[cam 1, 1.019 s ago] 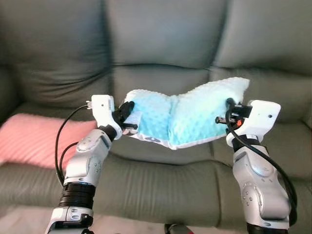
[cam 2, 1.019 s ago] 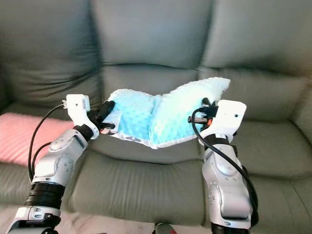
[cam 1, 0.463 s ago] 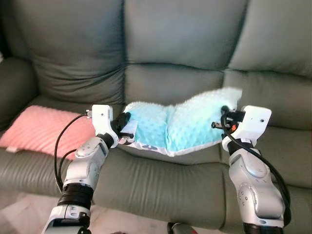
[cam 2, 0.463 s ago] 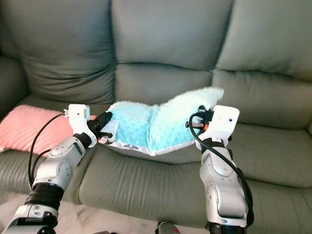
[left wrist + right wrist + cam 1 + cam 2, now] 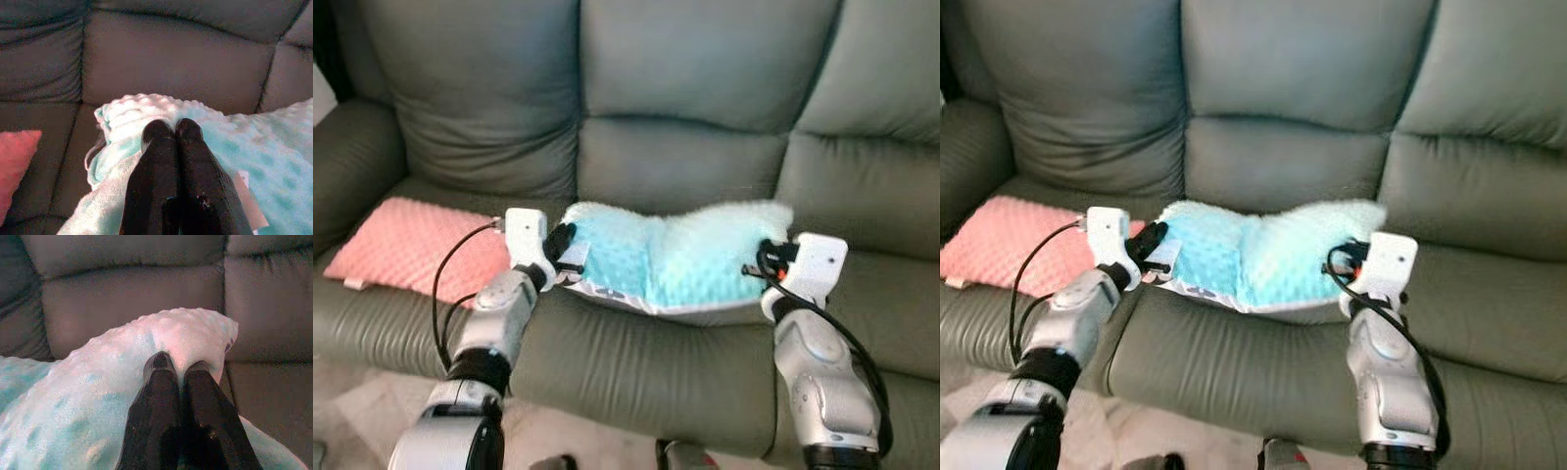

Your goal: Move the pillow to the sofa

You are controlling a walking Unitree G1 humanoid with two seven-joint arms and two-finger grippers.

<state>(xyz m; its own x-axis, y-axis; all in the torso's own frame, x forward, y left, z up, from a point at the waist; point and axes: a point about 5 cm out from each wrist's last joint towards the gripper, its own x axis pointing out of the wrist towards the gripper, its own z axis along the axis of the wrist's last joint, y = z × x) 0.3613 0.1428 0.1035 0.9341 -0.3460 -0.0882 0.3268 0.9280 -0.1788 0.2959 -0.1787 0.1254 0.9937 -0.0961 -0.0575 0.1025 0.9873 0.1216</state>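
At the pillow's left end: left gripper (image 5: 170,131), both black fingers pressed together, pinching the fabric edge beside a small white tag (image 5: 249,200). Left arm reaches in from the near left, a black cable looping along it.

At the pillow's right end: right gripper (image 5: 179,366), fingers likewise clamped tight on the fluffy corner, fabric bunched up between and above the tips.

Pillow (image 5: 675,257): light blue, bumpy texture, white border along its near edge. Stretched between the two grippers, sagging in the middle with a crease down the centre. Its underside lies low over the middle seat cushion of the sofa (image 5: 675,69); cannot tell whether it fully rests there or hangs just above.

Sofa: dark grey-green leather, three back cushions. On the left seat, a pink pillow (image 5: 416,245) lies flat, just left of the left gripper, not touching the blue one. Pale floor (image 5: 352,426) at the near left.
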